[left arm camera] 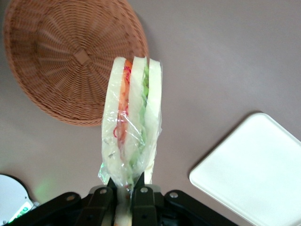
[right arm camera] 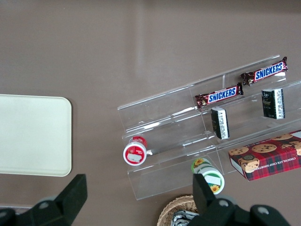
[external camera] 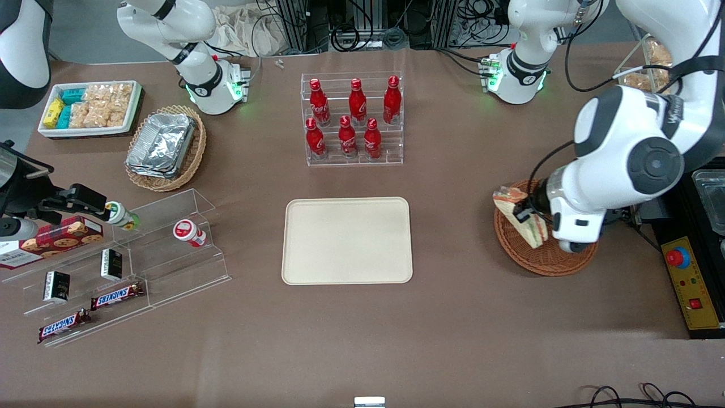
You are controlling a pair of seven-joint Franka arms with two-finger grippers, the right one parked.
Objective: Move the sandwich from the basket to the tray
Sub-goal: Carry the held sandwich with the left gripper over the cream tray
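Roughly midway: the sandwich [left arm camera: 132,120] is out of the basket [external camera: 541,249] and held in the air, not yet on the tray [external camera: 347,240]. The basket now holds nothing, per the wrist view. The hand [external camera: 524,214] is clamped on the wedge's narrow end through its clear wrap, both fingers [left arm camera: 143,200] pressed against the bread, so the sandwich sticks out edge-on with its orange and green layers showing. In the front view it hangs well above the basket's rim, on the side facing the tray. The tray lies bare on the bench [external camera: 362,340], well apart from the basket toward the parked arm's end. Remaining, as I judge it: carry across, lower, release. The forearm is high and near level above the basket.
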